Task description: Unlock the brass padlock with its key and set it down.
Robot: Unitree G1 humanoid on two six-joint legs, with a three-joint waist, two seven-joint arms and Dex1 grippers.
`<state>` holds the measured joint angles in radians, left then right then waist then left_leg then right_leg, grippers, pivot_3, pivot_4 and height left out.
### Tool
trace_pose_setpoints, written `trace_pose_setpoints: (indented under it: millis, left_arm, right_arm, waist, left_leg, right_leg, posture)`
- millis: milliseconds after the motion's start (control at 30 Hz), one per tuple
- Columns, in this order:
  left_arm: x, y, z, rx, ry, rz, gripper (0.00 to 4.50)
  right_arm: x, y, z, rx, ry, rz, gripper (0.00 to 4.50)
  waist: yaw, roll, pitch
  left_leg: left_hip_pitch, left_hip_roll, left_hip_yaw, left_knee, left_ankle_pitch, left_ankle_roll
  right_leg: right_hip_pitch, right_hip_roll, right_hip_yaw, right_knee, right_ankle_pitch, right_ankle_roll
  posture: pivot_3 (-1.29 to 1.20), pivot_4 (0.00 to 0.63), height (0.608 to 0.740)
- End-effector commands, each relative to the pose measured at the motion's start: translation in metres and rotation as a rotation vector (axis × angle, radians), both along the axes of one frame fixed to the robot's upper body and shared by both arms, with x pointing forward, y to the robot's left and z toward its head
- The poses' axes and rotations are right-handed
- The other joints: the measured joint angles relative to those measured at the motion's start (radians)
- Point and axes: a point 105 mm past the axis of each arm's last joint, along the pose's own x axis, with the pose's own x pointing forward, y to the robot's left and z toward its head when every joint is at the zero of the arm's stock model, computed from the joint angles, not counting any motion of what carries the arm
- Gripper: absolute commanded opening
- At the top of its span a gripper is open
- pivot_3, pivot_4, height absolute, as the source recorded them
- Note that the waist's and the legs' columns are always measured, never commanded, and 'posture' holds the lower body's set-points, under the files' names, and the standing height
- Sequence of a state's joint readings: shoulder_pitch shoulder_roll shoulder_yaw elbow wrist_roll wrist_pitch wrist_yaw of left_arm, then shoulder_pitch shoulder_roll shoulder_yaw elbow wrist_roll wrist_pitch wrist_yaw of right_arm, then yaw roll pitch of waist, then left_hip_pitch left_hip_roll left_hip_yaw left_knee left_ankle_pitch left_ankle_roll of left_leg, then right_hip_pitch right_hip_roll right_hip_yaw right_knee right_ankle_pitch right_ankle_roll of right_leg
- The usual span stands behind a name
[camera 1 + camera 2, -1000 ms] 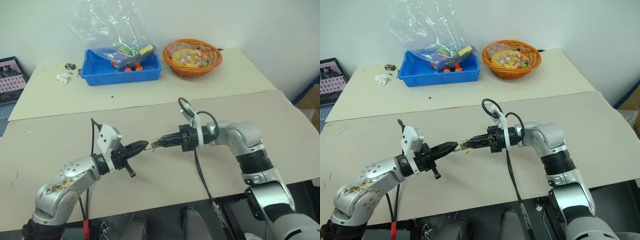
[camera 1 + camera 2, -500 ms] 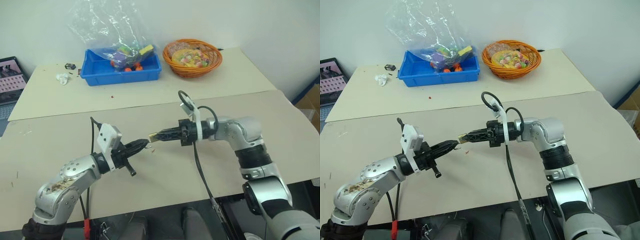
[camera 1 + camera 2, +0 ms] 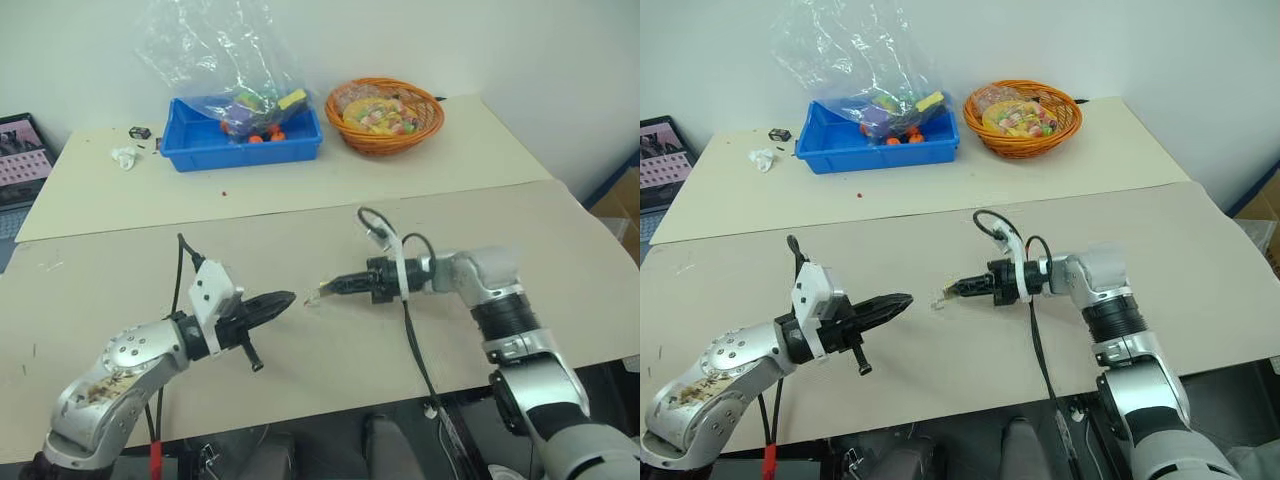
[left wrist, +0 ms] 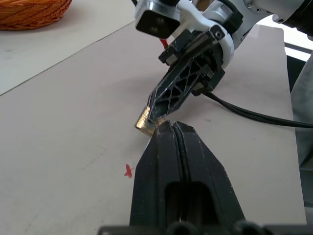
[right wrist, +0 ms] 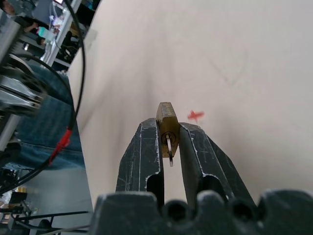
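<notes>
Right wrist view: my right gripper (image 5: 167,147) is clamped on the tiny yellow-gold brass padlock (image 5: 167,128), low over the small red cross mark (image 5: 195,115), presumably for setting down. My left gripper (image 4: 173,128) is pressed together, just beside that mark.

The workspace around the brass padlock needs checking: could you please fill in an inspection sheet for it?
Surface: beige table with a small red cross mark; a second table behind.
Job's things: brass padlock pinched between the right gripper's fingers, a thin metal piece, apparently the key, projecting from its keyhole.
Clutter: blue bin of toys with a clear plastic bag, orange basket, white scrap, small black item, all on the far table.
Grippers: left gripper shut and empty; right gripper shut on the padlock, facing it across a gap.
Cables: black cable trailing from the right wrist over the table edge.
Surroundings: white wall; laptop screen at the left.
</notes>
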<state>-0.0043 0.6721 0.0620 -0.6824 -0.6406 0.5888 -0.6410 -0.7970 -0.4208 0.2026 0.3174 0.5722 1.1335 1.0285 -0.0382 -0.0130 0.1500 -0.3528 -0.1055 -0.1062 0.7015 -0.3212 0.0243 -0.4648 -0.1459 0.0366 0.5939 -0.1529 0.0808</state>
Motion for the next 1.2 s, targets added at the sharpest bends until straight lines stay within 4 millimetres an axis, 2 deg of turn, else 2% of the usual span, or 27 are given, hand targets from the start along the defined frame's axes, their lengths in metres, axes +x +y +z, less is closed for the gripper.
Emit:
trace_pose_setpoints:
  millis: [33,233,467,533,633,700,833,1000,1200]
  left_arm:
    - [-0.004,-0.005,0.021,0.005,-0.067,-0.021,0.05]
    - [-0.001,-0.004,0.028,0.024,-0.067,-0.02,0.05]
    - [-0.002,-0.005,0.031,0.028,-0.069,-0.022,0.05]
    - [-0.002,-0.005,0.03,0.028,-0.069,-0.021,0.0]
    - [-0.002,-0.005,0.03,0.029,-0.07,-0.018,0.0]
    - [-0.002,-0.005,0.029,0.03,-0.071,-0.017,0.0]
    - [-0.002,-0.004,0.028,0.032,-0.072,-0.015,0.0]
    - [-0.002,-0.002,0.026,0.033,-0.073,-0.01,0.0]
    - [-0.002,-0.002,0.02,0.024,-0.065,-0.002,0.0]
  right_arm:
    - [0.0,0.006,-0.003,-0.033,-0.002,0.007,0.24]
    - [0.002,0.005,-0.026,-0.088,0.109,-0.052,0.24]
    - [0.004,-0.003,-0.041,-0.086,0.257,-0.123,0.24]
    - [0.006,-0.006,-0.045,-0.096,0.262,-0.144,1.13]
    - [0.01,-0.007,-0.044,-0.085,0.253,-0.164,2.06]
    - [0.013,-0.008,-0.042,-0.085,0.24,-0.173,2.84]
    - [0.017,-0.014,-0.041,-0.096,0.199,-0.185,4.03]
    - [0.026,-0.034,-0.039,-0.126,0.132,-0.228,4.03]
    - [0.034,-0.071,-0.039,-0.18,0.049,-0.31,4.03]
  waist:
    - [0.0,0.0,0.0]
    - [-0.003,0.0,0.0]
    - [-0.001,-0.001,0.0]
    - [-0.001,-0.001,-0.001]
    - [0.002,-0.001,-0.001]
    - [0.0,-0.001,-0.001]
    - [-0.001,-0.001,-0.001]
    - [0.006,-0.001,-0.001]
    - [0.024,-0.001,-0.001]
  left_leg:
    - [0.0,0.0,0.0,0.0,0.0,0.0]
    - [0.0,0.0,0.0,0.0,0.0,0.0]
    - [0.009,0.0,0.0,-0.001,0.0,0.0]
    - [0.011,0.0,0.0,-0.001,0.0,0.0]
    - [0.011,0.0,0.0,-0.002,0.0,0.0]
    - [0.01,0.0,0.0,-0.002,0.0,0.001]
    - [0.014,0.0,0.0,-0.002,0.0,0.0]
    - [0.026,0.0,0.0,-0.005,-0.004,0.007]
    - [0.028,0.0,0.0,-0.006,-0.001,0.002]
  right_leg:
    - [0.0,0.0,0.0,0.0,0.0,0.0]
    - [0.0,0.0,0.0,0.0,0.0,0.0]
    - [0.009,0.0,0.0,-0.001,0.0,0.0]
    - [0.01,0.001,0.0,-0.001,0.0,0.0]
    - [0.01,0.0,0.0,0.0,0.0,0.0]
    - [0.01,0.0,0.0,0.0,0.0,0.0]
    - [0.012,0.0,0.001,-0.001,0.0,0.0]
    - [0.027,0.0,0.001,-0.002,0.0,0.0]
    - [0.028,0.0,0.0,-0.004,-0.001,0.001]
  posture:
    - [0.0,0.15,0.74]
    - [0.0,0.15,0.74]
    - [0.0,0.15,0.74]
    - [0.0,0.15,0.74]
    - [0.0,0.15,0.74]
    - [0.0,0.15,0.74]
    - [0.0,0.15,0.74]
    - [0.0,0.15,0.74]
    - [0.0,0.15,0.74]
